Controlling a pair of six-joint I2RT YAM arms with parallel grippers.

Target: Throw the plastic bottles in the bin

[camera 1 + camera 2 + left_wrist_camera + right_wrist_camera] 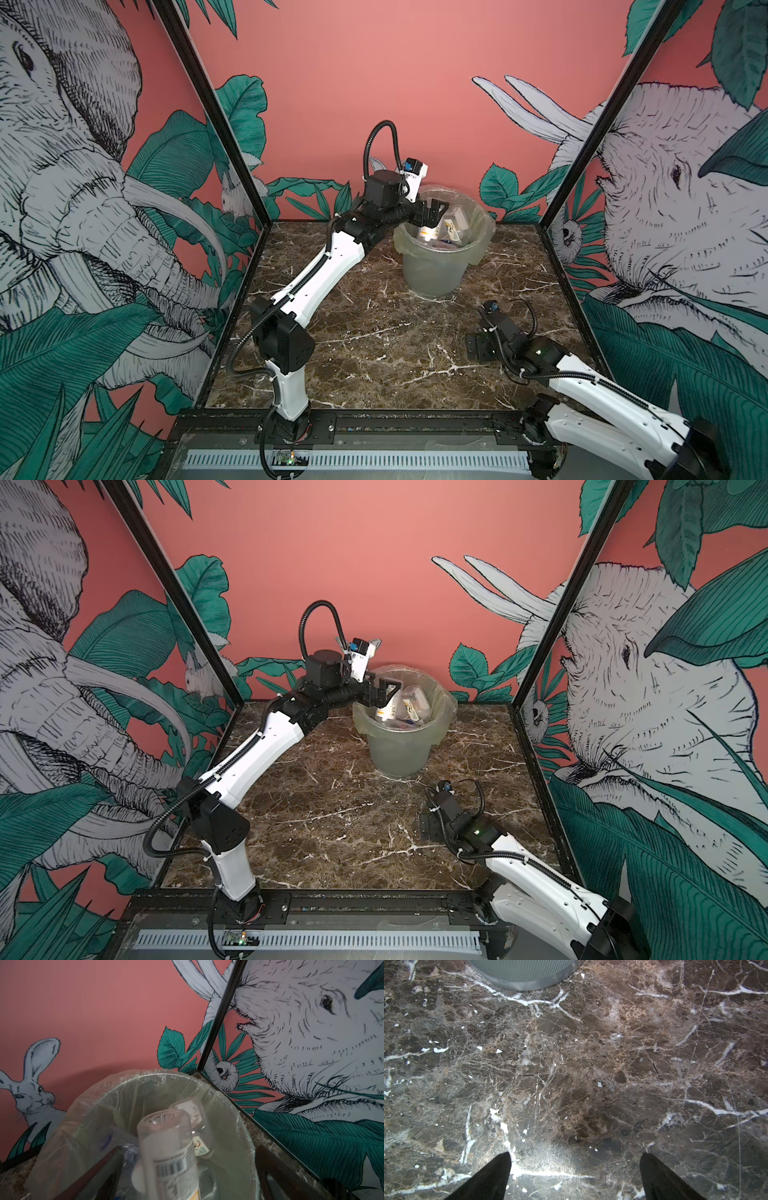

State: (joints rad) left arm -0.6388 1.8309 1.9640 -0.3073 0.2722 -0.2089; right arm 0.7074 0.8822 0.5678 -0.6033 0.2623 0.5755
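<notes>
The left gripper (431, 212) is hovering over the left rim of the round pale grey-green translucent plastic bin (432, 274), which is lined with a thin clear bag, and its jaws are standing wide apart. A small clear plastic bottle with a white barcode label (168, 1147) is hanging base-up between them, seemingly touching neither of the dark fingers (104, 1174). Judging from that, the step in hand is the drop, and doing it well means keeping the jaws spread and level over the opening until the bottle is clear of them, then lifting straight up so that no finger is snagging the bag's loose edge. The other clear plastic bottles (451, 226) are lying piled inside the bin, and none is showing on the brown marble table (374, 332) in both top views, so the task is looking close to finished. The left wrist view is showing the gap between bottle and fingers, which the top views are too distant to show. The right wrist view is showing the right gripper (575, 1154) open and empty, low over bare table near the bin's base (525, 974).
</notes>
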